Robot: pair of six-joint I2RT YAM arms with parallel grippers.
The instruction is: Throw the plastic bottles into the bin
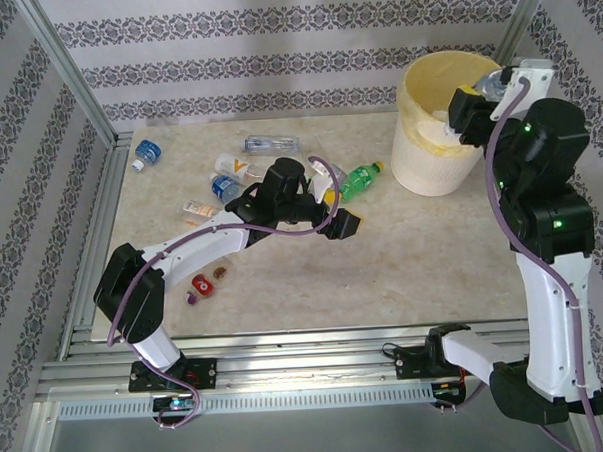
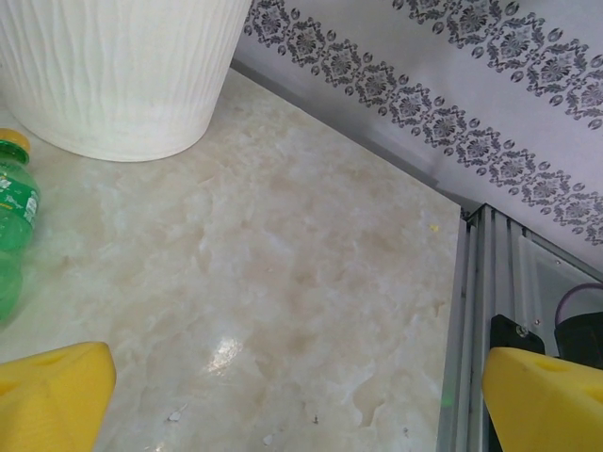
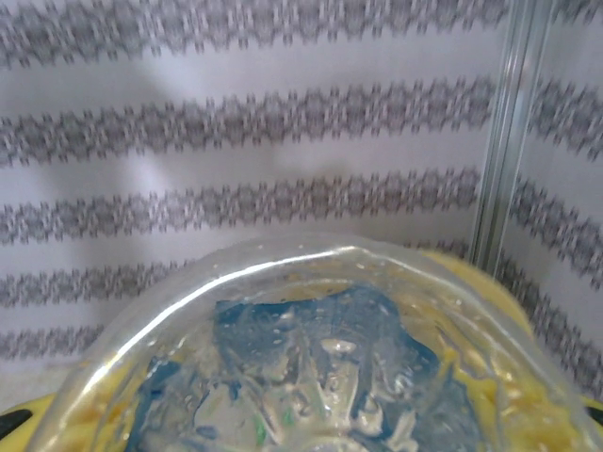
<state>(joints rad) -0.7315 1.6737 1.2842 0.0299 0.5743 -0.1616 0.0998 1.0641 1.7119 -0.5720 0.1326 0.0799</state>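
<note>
My right gripper point(image 1: 473, 103) hangs over the far right rim of the pale-yellow bin point(image 1: 418, 151), shut on a crushed clear bottle with a blue label point(image 3: 311, 358); that bottle's end point(image 1: 489, 82) pokes out above the jaws. My left gripper point(image 1: 337, 218) hovers open and empty over mid-table, its yellow fingertips point(image 2: 52, 395) wide apart above bare marble. A green bottle point(image 1: 360, 179) lies just beyond it, between gripper and bin, and shows at the left edge point(image 2: 13, 221) in the left wrist view beside the bin's ribbed wall point(image 2: 122, 75). Several more bottles point(image 1: 224, 179) lie scattered at far left.
A blue-labelled bottle point(image 1: 148, 153) lies near the back-left corner, a clear one point(image 1: 271, 143) by the back wall, and a small red one point(image 1: 202, 285) beside the left arm's link. Aluminium frame rails point(image 2: 466, 330) edge the table; patterned walls enclose it.
</note>
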